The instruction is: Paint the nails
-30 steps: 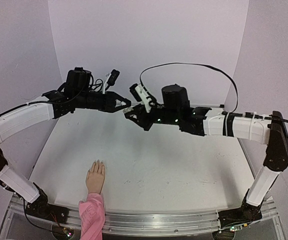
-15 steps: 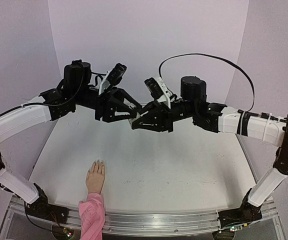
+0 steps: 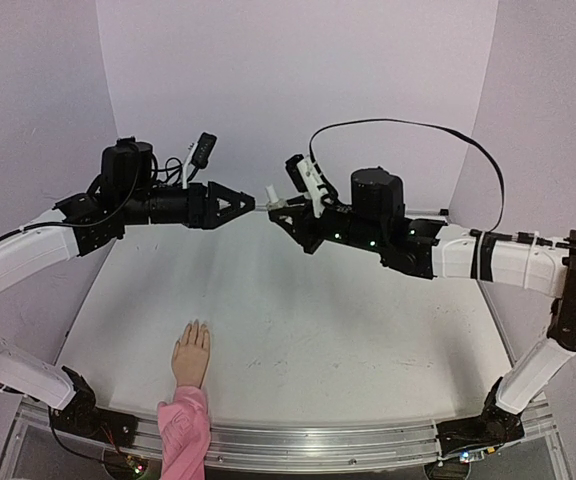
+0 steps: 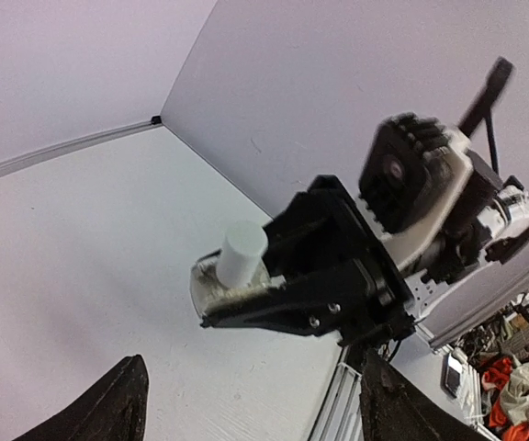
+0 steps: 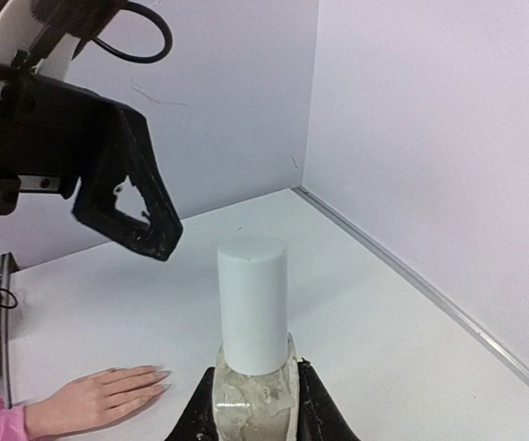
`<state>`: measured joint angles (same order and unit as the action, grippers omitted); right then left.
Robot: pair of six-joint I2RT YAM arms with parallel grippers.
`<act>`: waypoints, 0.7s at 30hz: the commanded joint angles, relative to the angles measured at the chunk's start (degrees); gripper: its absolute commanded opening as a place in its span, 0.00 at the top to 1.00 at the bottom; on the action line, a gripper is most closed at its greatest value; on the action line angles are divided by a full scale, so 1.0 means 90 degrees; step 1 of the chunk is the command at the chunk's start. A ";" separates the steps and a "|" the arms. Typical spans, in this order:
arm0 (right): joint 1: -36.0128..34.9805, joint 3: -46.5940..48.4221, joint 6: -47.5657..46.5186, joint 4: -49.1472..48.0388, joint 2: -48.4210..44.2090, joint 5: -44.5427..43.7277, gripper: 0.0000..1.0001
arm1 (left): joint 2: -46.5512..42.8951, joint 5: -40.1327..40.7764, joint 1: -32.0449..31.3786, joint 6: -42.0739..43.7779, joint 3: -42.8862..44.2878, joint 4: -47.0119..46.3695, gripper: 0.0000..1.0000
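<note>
A small bottle [image 5: 253, 312] with a white cap and a smeared glass body stands upright in my right gripper [image 5: 253, 418], which is shut on the glass part. In the top view this bottle [image 3: 273, 200] hangs high above the far side of the table. My left gripper [image 3: 251, 203] points at the cap from the left, just short of it. Its fingers [image 4: 113, 404] stand wide open with nothing between them. The flesh-coloured mannequin hand [image 3: 191, 355] with a pink sleeve [image 3: 183, 430] lies flat near the front left, its nails [image 3: 196, 326] pointing toward the far wall.
The white table [image 3: 368, 340] is boxed in by pale walls at the back and on both sides. An aluminium rail [image 3: 318, 440] runs along the near edge between the arm bases. A black cable [image 3: 398, 125] loops above the right arm.
My left gripper has opened and sits slightly left of the cap. Both wrists have turned, and the right gripper still carries the bottle, now a little higher.
</note>
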<state>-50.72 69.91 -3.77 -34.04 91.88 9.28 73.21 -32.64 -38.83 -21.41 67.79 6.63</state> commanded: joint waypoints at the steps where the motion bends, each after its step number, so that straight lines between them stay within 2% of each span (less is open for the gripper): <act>1: -0.0577 0.0460 -0.0526 -0.0405 0.0187 -0.1581 1.00 | 0.0164 0.0480 -0.0012 -0.0713 0.0343 -0.0108 0.32; 2: -0.0659 0.0526 -0.0579 -0.0377 0.0254 -0.1726 1.00 | 0.0244 0.0437 -0.0012 -0.0757 0.0411 -0.0107 0.37; 7: -0.0861 0.0715 -0.0676 -0.0300 0.0449 -0.1903 1.00 | 0.0443 0.0416 -0.0021 -0.0815 0.0617 -0.0122 0.42; 15: -0.0979 0.0838 -0.0735 -0.0300 0.0601 -0.1892 1.00 | 0.0613 0.0375 -0.0120 -0.0741 0.0678 -0.0132 0.78; 19: -0.0971 0.0887 -0.0633 -0.0308 0.0582 -0.1540 1.00 | 0.0767 0.0192 -0.0246 -0.0539 0.0769 -0.0134 0.99; 21: -0.0901 0.0887 -0.0548 -0.0319 0.0526 -0.0866 1.00 | 0.0843 -0.0107 -0.0344 -0.0221 0.0831 -0.0132 1.00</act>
<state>-58.94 74.32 -9.41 -32.18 97.54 -6.70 79.68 -27.86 -39.46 -26.28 71.24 7.55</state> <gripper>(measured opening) 0.225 0.109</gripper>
